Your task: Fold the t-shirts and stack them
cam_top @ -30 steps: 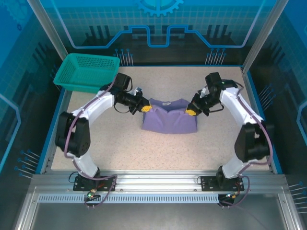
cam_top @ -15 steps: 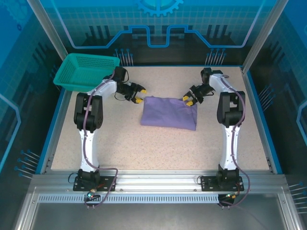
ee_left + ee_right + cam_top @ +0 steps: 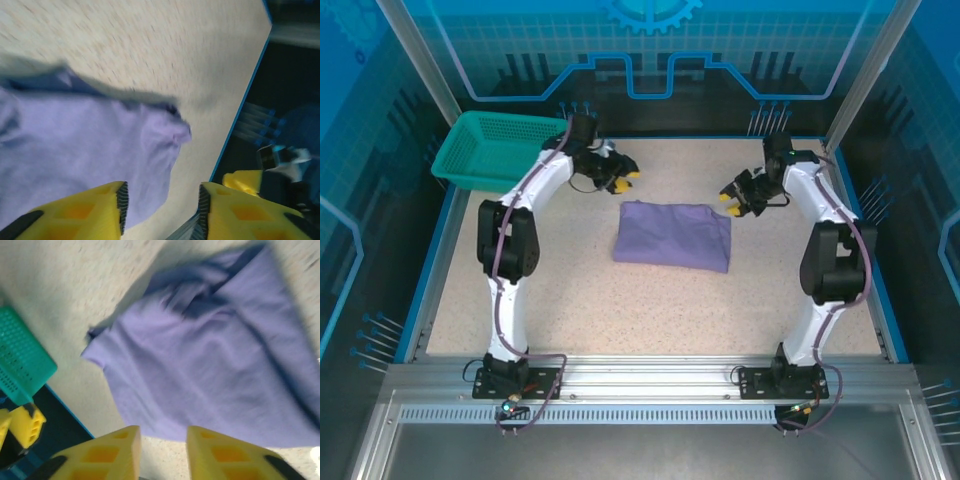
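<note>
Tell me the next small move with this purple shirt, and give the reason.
Probably lower the right gripper onto the right edge of the t-shirt to pinch it for a sideways fold. The shirt lies flat as a rectangle wider than it is deep, so another halving seems likely. The right gripper and the left gripper hover off its far corners, jaws apart and empty.

White arms (image 3: pixel 535 188), black joints (image 3: pixel 506 250), purple cables (image 3: pixel 497 318), yellow fingers (image 3: pixel 75 210).
</note>
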